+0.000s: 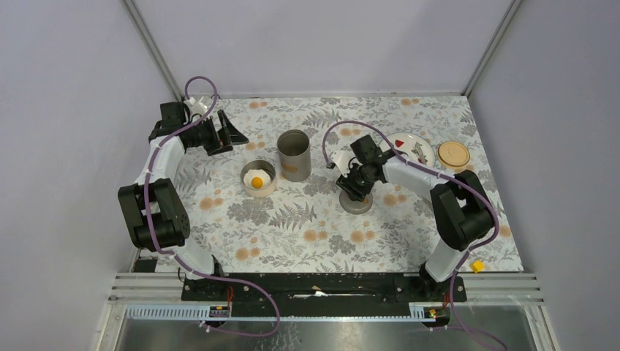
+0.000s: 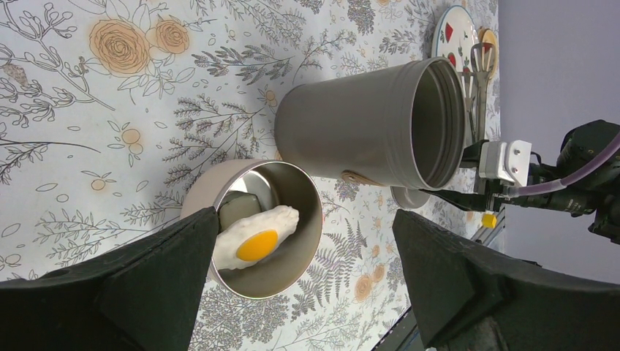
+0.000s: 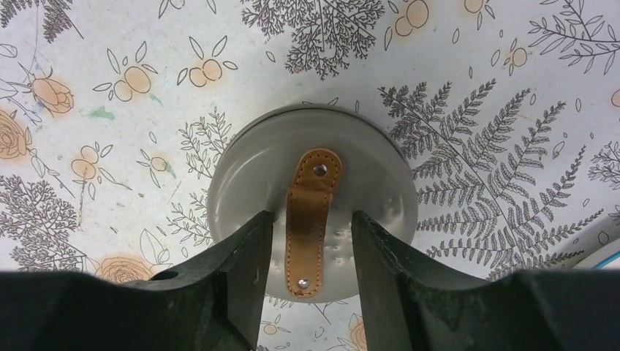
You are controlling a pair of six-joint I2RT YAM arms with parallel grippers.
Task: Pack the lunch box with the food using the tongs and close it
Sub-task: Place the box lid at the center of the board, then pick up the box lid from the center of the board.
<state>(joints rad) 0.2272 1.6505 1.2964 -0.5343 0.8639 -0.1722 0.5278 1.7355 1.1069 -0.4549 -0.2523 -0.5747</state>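
Note:
The toy fried egg [image 1: 256, 180] [image 2: 256, 235] lies in a shallow round metal tin [image 1: 258, 189] [image 2: 292, 274] of the lunch box. Beside it stands the tall grey open can [image 1: 294, 155] [image 2: 358, 124]. My right gripper [image 1: 356, 189] [image 3: 313, 219] is low over the grey round lid [image 1: 357, 205] [image 3: 373, 190]. Its jaws are open on either side of the lid's tan leather strap [image 3: 314, 183], with a gap on each side. The silver tongs [image 1: 420, 152] [image 2: 475, 69] rest on the white plate [image 1: 406, 137] with red pieces [image 1: 399, 142]. My left gripper [image 1: 235, 135] [image 2: 305, 227] hangs wide open and empty, left of the tin.
A round wooden lid [image 1: 453, 154] lies right of the plate, near the right wall. The floral cloth [image 1: 292, 234] covers the table. Grey walls close in the left, back and right sides. A small yellow block [image 1: 477, 266] sits by the right arm's base.

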